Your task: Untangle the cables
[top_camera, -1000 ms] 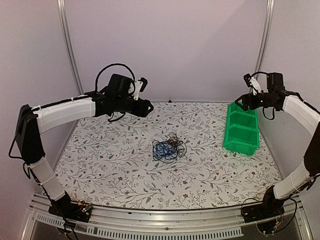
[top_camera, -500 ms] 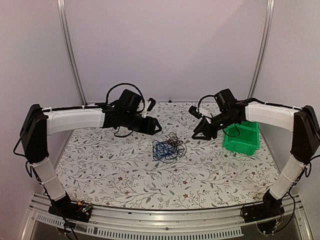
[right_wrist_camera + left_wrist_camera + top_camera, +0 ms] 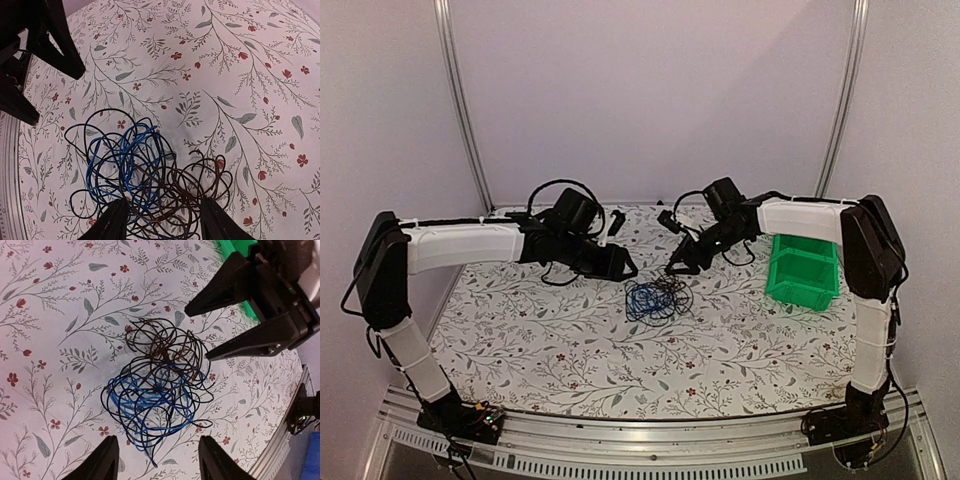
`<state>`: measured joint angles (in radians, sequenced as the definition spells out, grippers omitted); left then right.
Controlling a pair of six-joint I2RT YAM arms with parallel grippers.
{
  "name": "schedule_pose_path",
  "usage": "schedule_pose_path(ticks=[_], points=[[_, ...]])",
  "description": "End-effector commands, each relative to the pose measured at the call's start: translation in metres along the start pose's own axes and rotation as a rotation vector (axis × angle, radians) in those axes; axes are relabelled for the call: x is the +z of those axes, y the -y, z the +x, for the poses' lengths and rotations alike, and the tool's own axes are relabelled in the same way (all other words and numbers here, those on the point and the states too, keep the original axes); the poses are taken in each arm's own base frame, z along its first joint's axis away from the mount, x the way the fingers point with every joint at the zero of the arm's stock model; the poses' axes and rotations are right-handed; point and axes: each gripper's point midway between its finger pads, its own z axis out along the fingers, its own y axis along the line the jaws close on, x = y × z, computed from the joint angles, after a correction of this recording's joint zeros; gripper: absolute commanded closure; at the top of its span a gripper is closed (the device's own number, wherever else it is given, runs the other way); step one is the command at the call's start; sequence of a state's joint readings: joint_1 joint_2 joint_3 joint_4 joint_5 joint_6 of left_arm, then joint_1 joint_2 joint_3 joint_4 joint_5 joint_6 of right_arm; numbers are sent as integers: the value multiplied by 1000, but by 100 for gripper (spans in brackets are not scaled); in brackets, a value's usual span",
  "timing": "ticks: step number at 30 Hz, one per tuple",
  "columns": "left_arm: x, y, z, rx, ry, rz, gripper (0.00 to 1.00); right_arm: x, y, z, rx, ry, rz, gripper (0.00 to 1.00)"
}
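Note:
The cables point(image 3: 651, 297) lie in a loose tangle on the flowered table cover, black and dark brown loops with one bright blue wire. My left gripper point(image 3: 623, 267) hovers just left of and behind the tangle, open and empty. My right gripper point(image 3: 680, 264) hovers just right of and behind it, open and empty. In the left wrist view the cables point(image 3: 150, 399) lie above my open left gripper point(image 3: 157, 465), with the right gripper point(image 3: 196, 334) beyond them. In the right wrist view my open right gripper point(image 3: 165, 225) straddles the near edge of the cables point(image 3: 131, 172).
A green bin point(image 3: 803, 265) with two compartments stands at the right side of the table, behind the right arm. The left gripper point(image 3: 56, 97) shows at the upper left of the right wrist view. The metal frame rail runs along the near table edge.
Both arms have swung in and down toward the middle. The right gripper came from over the green bin to beside the tangle. The cables have not moved.

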<state>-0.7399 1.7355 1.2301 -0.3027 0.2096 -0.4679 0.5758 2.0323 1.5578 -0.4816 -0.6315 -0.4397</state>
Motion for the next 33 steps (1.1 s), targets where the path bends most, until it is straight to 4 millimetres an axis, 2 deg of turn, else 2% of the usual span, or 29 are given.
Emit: schedule_pose_path(ticks=[1, 4, 7, 9, 10, 13, 18, 20, 21, 23, 25, 31, 33], points=[[-23, 10, 0, 2, 17, 11, 43, 18, 7, 2, 76, -1, -31, 47], [-27, 8, 0, -5, 31, -1, 43, 25, 6, 7, 89, -7, -59, 55], [-28, 7, -3, -5, 50, -6, 43, 23, 1, 0, 84, 10, -91, 78], [-28, 9, -8, 15, 71, -8, 43, 15, -2, -13, 73, 34, -95, 96], [-28, 13, -13, 40, 94, -5, 42, 5, -5, -24, 58, 57, -88, 100], [-37, 33, -33, 162, 201, 4, 40, -25, -17, -57, 9, 122, -77, 100], [-60, 76, -65, 370, 410, 77, 38, -94, -52, -122, -89, 259, -75, 100], [-64, 89, -74, 435, 439, 113, 41, -115, -64, -140, -112, 305, -79, 100], [-62, 94, -76, 471, 440, 128, 46, -126, -69, -149, -122, 330, -76, 100], [-56, 103, -81, 531, 422, 145, 59, -142, -76, -163, -131, 368, -68, 100], [-53, 110, -86, 557, 382, 148, 64, -156, -82, -175, -135, 400, -61, 100], [-60, 126, -98, 614, 469, 158, 64, -180, -93, -195, -154, 461, -50, 100], [-59, 131, -103, 622, 490, 174, 69, -184, -94, -198, -153, 472, -43, 100]])
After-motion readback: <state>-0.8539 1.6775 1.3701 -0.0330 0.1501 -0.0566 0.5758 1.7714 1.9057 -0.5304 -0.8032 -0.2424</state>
